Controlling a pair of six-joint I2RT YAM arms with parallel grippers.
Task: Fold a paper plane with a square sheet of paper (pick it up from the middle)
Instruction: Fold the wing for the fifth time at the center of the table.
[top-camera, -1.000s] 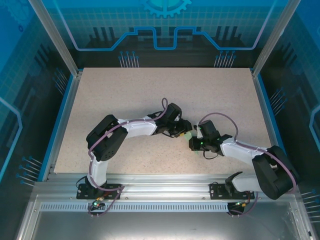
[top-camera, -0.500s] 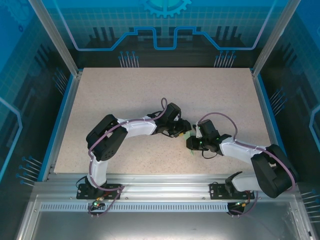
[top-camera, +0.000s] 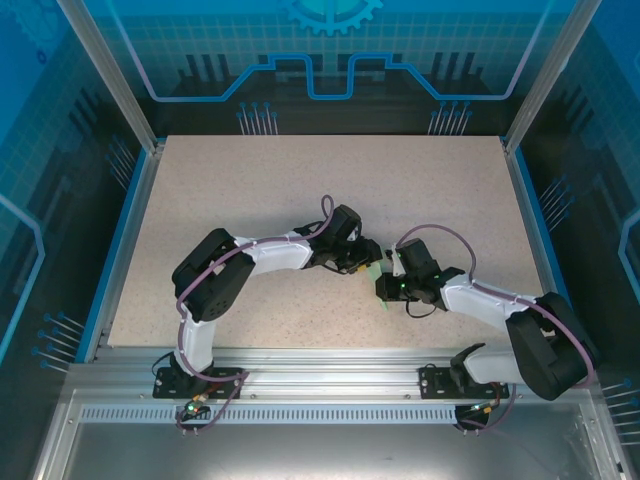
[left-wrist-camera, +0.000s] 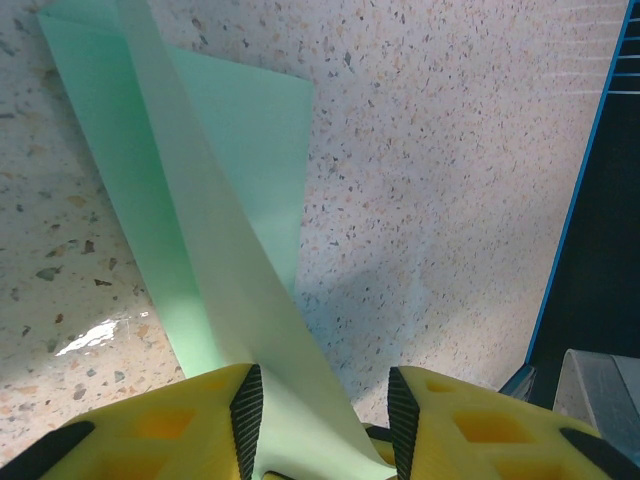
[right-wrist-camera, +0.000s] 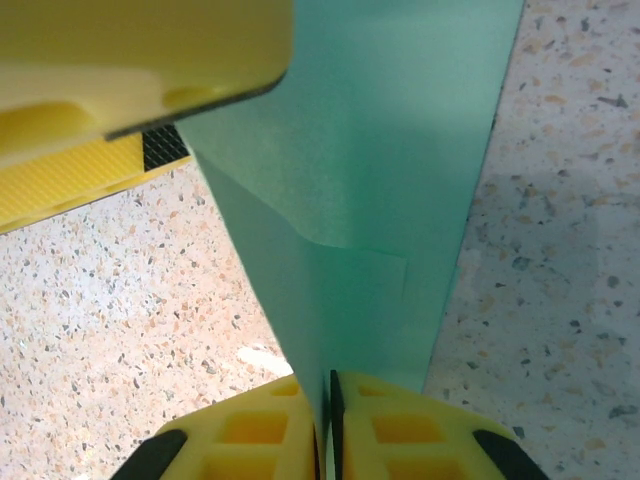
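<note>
Pale green square sheet of paper (left-wrist-camera: 245, 140), partly folded, lies near the middle of the speckled tabletop (top-camera: 300, 180) with one flap lifted. The right fingers (right-wrist-camera: 345, 400) pinch one edge tight, probably to steady the fold. The left fingers (left-wrist-camera: 392, 420) stand half apart, the flap running between them. Bare tabletop surrounds the paper, and the blue rim (left-wrist-camera: 592, 150) is well away from it.

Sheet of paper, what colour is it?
The paper is plain pale mint green; right wrist view shows it best.
</note>
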